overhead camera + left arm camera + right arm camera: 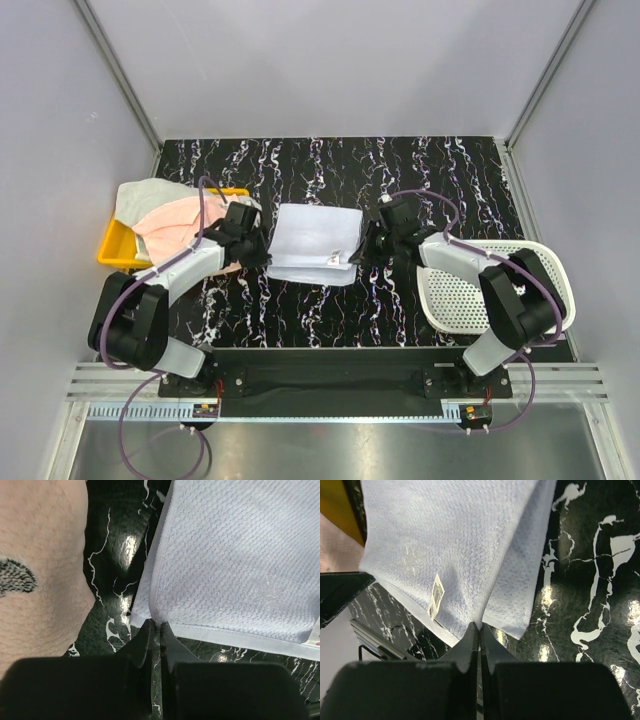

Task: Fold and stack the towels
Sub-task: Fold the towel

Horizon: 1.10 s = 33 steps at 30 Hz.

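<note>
We are pinching with our left gripper [156, 626], its jaws pressing together on the near left corner of the pale blue waffle-weave cloth towel [235, 565], whose hem is running straight into the tips. Our right gripper [479, 628] is doing the same on the opposite side. Its jaws are clamping on a raised fold at the blue towel's right edge, and the cloth is spreading away ahead of the tips. Just left of the right jaws, a small white paper label [436, 596] is lying against the towel's edge.

Under both pairs of jaws the black marble-patterned table top [590, 580] is showing. It is gleaming to the right of the right jaws and to the left of the left ones.

From above, we are seeing the blue towel lying folded between the two pairs of jaws, which are facing each other across it.

Farther left of the left jaws, apart from the blue towel, a pale pink fleecy cloth towel [40, 570] is spilling out of a yellow rectangular plastic tray [113, 250]. A whitish crumpled cloth towel [140, 192] is lying beyond it in the tray.

To the right of the right jaws, a white mesh plastic basket [455, 290] is sitting under our right arm.
</note>
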Tool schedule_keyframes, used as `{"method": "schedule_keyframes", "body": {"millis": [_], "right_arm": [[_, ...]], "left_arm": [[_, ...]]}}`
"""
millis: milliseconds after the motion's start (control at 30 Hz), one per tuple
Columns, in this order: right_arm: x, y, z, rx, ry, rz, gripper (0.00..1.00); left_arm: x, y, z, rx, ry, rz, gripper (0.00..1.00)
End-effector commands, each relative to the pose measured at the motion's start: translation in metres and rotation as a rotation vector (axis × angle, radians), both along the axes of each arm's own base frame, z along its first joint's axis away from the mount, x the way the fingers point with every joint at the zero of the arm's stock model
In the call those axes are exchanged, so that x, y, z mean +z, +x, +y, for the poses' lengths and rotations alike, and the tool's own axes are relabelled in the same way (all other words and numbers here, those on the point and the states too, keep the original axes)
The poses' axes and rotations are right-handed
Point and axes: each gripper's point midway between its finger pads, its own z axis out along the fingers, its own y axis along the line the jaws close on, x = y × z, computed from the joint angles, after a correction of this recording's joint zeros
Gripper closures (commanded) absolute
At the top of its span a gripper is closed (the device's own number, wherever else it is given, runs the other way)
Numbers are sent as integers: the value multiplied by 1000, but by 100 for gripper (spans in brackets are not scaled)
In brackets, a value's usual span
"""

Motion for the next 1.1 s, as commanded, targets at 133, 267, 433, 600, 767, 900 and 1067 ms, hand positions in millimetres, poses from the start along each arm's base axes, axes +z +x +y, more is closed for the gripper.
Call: {"method": "schedule_keyframes", "body": {"millis": [133,267,433,600,767,900,1067], "right_arm": [[-40,-10,-2,-7,-34,50,100],[-52,-15,-2,2,-39,74,100],[-54,-19,-4,5,-39,77,100],[-50,-21,-6,6,-44,72,99],[-48,-26,-8,17,-46,68,91],[-49,-32,-9,29,-43,74,79],[-31,-36,-12,42,-48,37,62]], "left_arm": [[-25,2,0,6,29,-5,100],[-36,-1,-2,0,36,15,100],[-40,-5,-1,-4,40,27,100],[-37,-6,-1,-5,39,22,100],[-35,-10,2,-12,50,26,100],[-37,-14,3,-15,53,35,89],[-21,-15,3,-21,51,-2,57]]}}
